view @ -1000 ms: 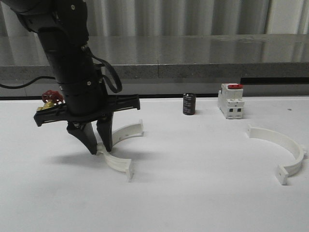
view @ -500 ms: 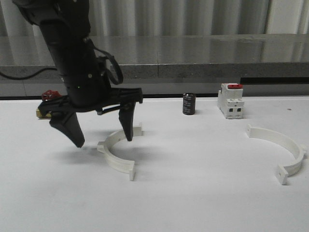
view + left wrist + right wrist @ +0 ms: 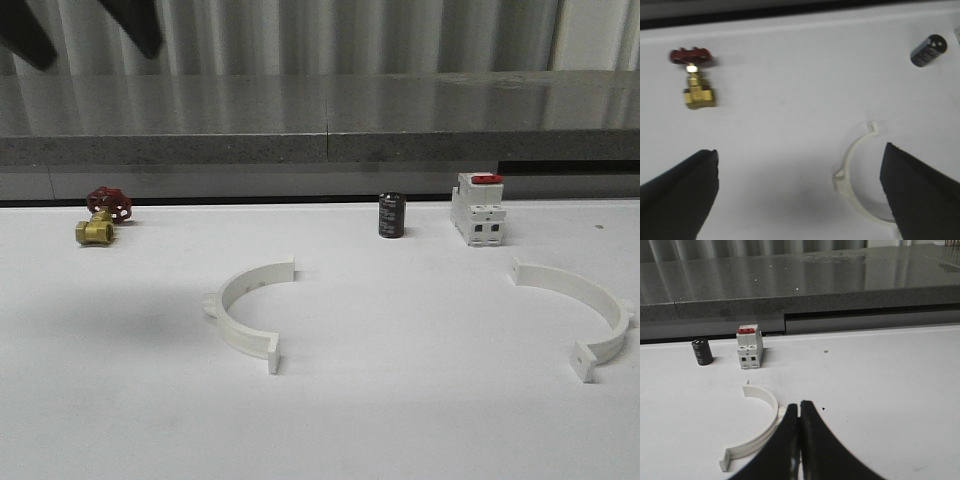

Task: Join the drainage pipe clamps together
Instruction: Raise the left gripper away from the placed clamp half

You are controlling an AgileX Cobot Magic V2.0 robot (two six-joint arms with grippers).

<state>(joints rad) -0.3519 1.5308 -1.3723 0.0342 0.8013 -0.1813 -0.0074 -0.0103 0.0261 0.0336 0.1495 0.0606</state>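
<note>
Two white half-ring drainage pipe clamps lie apart on the white table. One clamp [image 3: 243, 312] is left of centre, the other clamp [image 3: 585, 305] at the right. My left gripper [image 3: 98, 58] hangs high above the table's left side, open and empty. From the left wrist view, the left gripper [image 3: 801, 148] has its black fingers [image 3: 682, 187] spread wide, with the left clamp [image 3: 846, 170] far below beside one finger. My right gripper [image 3: 799, 405] is shut with nothing in it, its tips well above the table.
A brass valve with a red handwheel [image 3: 102, 213] sits at the back left. A black cylinder [image 3: 391, 215] and a white red-topped switch [image 3: 477, 208] stand at the back centre-right. A grey ledge [image 3: 320, 120] runs behind the table.
My left gripper opened off the left clamp, then rose up and away to the upper left. The clamp stays lying on the table.
</note>
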